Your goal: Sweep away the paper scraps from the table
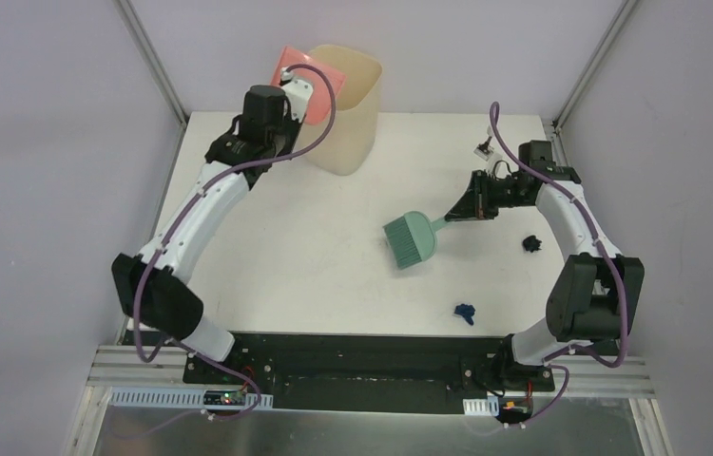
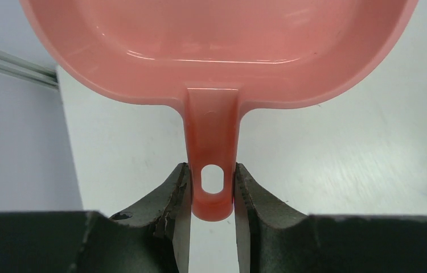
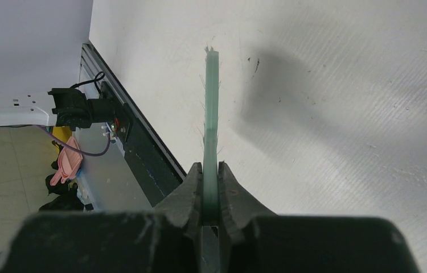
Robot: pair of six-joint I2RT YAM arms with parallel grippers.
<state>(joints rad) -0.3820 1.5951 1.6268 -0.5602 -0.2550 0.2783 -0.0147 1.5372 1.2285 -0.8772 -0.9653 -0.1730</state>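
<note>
From above, the left hand [image 1: 292, 82] holds the pink dustpan [image 1: 284, 59] raised at the rim of the cream bin [image 1: 353, 123], at the far left of the desk [image 1: 286, 266]. The right hand [image 1: 462, 209] holds the green brush [image 1: 410, 239], with its head near the middle of the desk. Two of the paper scraps lie on the right side: a dark blue scrap [image 1: 467, 312] near the front edge and a black scrap [image 1: 529, 244] beside the right arm. A small white bit [image 1: 484, 147] at the far right may be a scrap, but I cannot tell.

I judge that the pan is being emptied. Its mouth should be over the bin opening and tipped enough that nothing falls back on the desk. The inside of the bin is hidden.

In the left wrist view, the fingers [image 2: 171, 193] are clamped on the dustpan's handle. The pan looks bare, but its far lip is cut off.

In the right wrist view, the hand is closed on the brush handle, which is seen edge on. No scrap shows here.
</note>
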